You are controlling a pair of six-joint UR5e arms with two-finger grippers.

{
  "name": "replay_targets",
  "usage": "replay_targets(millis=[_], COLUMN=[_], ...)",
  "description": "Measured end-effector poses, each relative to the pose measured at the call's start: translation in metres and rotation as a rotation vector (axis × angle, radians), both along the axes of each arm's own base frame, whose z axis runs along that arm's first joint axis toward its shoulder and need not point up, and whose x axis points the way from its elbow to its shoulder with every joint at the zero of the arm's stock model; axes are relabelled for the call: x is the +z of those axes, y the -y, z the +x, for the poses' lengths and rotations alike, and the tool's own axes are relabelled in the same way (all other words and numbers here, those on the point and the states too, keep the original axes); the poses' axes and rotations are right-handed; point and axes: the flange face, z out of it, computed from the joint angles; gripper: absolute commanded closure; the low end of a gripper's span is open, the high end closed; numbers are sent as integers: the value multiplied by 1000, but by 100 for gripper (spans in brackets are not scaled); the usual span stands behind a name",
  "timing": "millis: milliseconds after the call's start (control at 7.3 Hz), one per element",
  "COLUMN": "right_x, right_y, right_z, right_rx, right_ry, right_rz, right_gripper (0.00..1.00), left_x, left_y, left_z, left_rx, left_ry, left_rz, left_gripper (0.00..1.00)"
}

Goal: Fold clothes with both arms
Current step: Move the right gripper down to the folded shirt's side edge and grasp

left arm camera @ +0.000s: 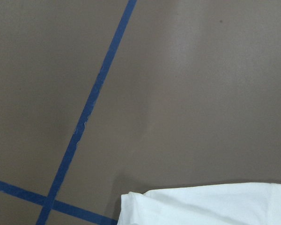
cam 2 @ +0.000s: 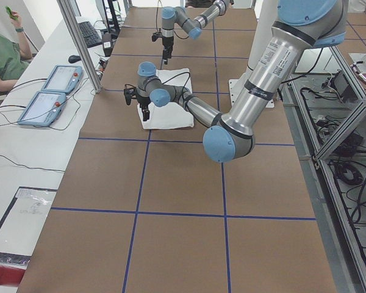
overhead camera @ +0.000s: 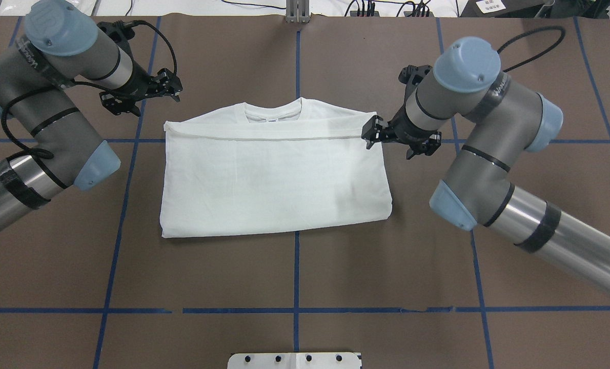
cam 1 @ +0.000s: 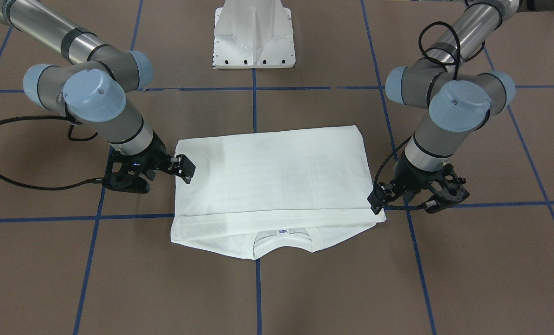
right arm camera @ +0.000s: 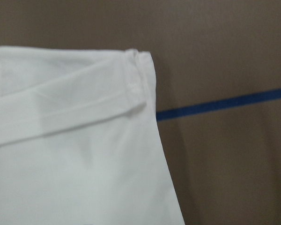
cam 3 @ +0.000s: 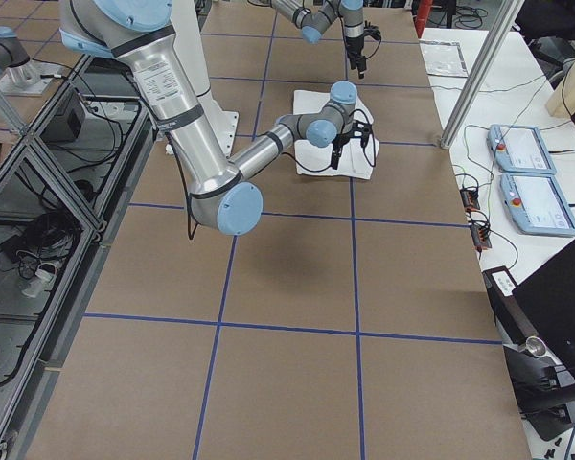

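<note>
1. Closest under the right wrist camera we see the T-shirt (right arm camera: 75, 154), flat on the table (overhead camera: 295, 266), its hem folded up toward the collar (overhead camera: 271, 110).
2. Right gripper (overhead camera: 370, 132): jaws look spread and empty, above the middle of the shirt's side edge.
3. Left gripper (overhead camera: 176, 87): jaws seemingly spread, empty, clear of the cloth.
4. The risk, we judge: the right gripper snags that edge and drags the top layer askew.
</note>
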Motion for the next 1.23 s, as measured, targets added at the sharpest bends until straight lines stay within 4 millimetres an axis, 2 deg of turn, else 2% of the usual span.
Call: replay_targets(millis=[137, 274, 548, 685, 822, 959, 1096, 1234], right_x=[8, 20, 36, 38, 39, 39, 38, 36], right_y=[-38, -67, -102, -110, -113, -114, -114, -113], right_z=[-5, -12, -34, -43, -47, -49, -51, -51], right_rx=[-20, -35, -67, -73, -75, -77, -78, -74], right_ry=[-3, -18, -51, -61, -66, -67, -66, -63], right_rz=[-2, -10, -12, -3, 1, 2, 6, 14], right_gripper=[0, 0, 4, 25, 65, 90, 100, 100], left_x=[-8, -19, -37, -41, -43, -44, -45, -45], left_y=[-6, -12, -21, -23, -25, -25, -26, -26], left_z=[-8, -16, -26, -28, -29, -30, -30, -30], left_rx=[-2, -6, -9, -9, -9, -10, -10, -11], left_ry=[-9, -16, -24, -24, -24, -24, -24, -24], left_rz=[14, 24, 37, 37, 37, 37, 38, 38], left_gripper=[0, 0, 0, 0, 0, 0, 0, 0])
